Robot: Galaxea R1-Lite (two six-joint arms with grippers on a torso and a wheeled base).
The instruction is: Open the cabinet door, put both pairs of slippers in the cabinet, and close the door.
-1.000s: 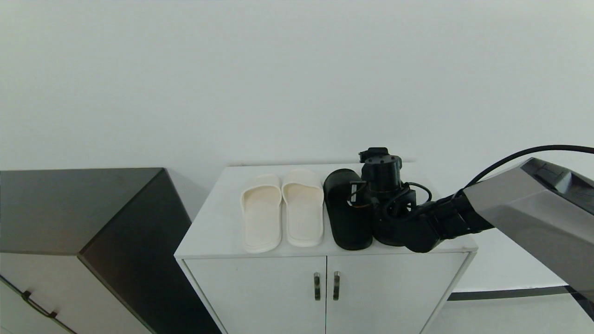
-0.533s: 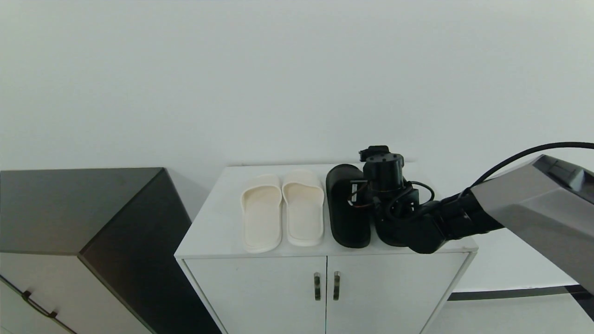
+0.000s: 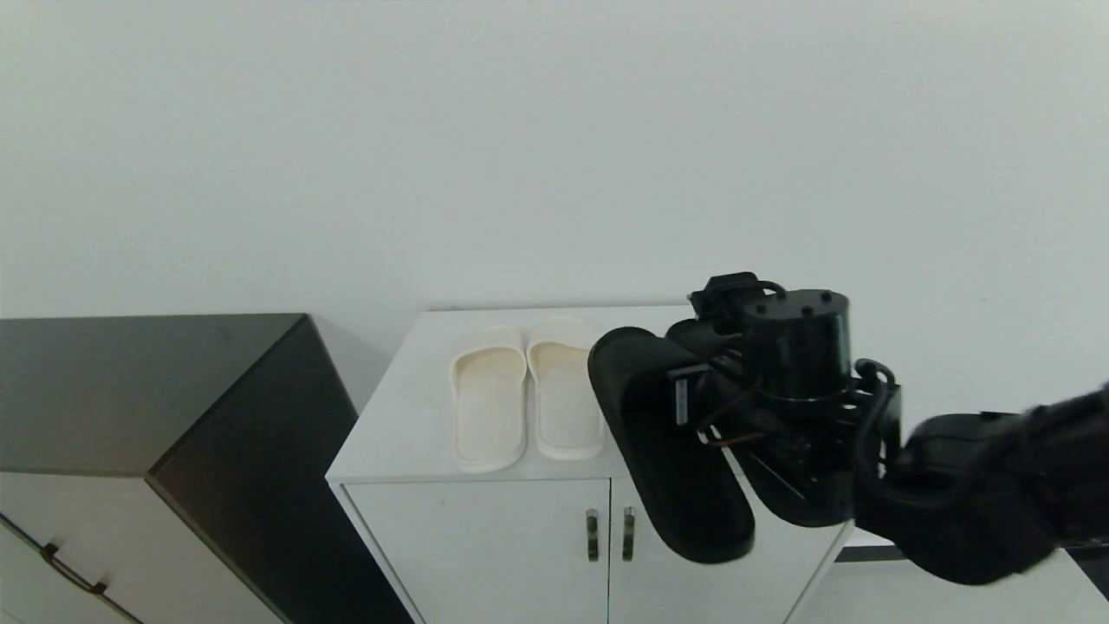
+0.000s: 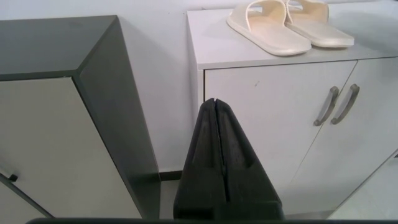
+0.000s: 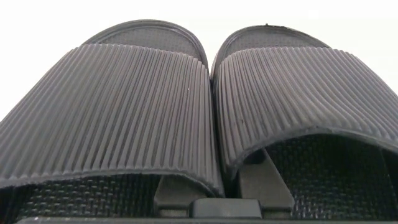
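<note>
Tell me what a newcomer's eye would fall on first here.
The black slippers, pinched together by the right gripper, hang tilted in the air in front of the white cabinet, whose doors are shut. The cream slippers lie side by side on the cabinet's top.

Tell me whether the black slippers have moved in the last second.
Yes. Held by the right hand, the black slippers have lifted off the cabinet top and come forward past its front edge, away from the white slippers.
</note>
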